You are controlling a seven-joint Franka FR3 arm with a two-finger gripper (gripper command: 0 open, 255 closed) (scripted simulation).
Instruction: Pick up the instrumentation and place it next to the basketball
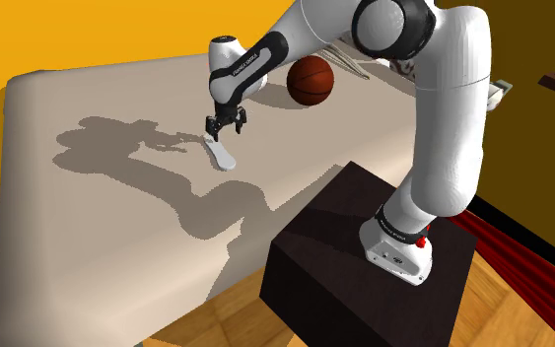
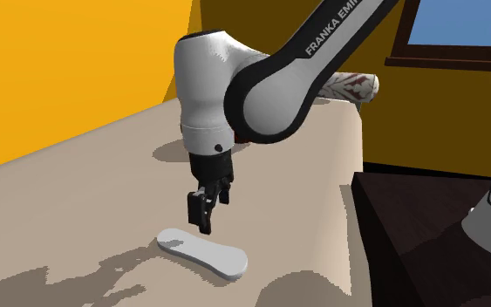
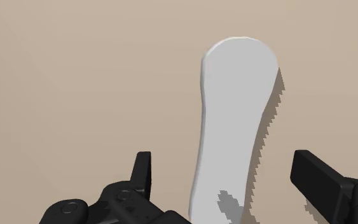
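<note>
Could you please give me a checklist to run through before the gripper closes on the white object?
1. Gripper open: ok, fingers apart.
2. White flat object between the fingers: ok.
3. Object lying flat on the table: ok.
4. Fingers low enough to clasp it: cannot tell.
5. Room beside the basketball: ok, bare table on its near side.
</note>
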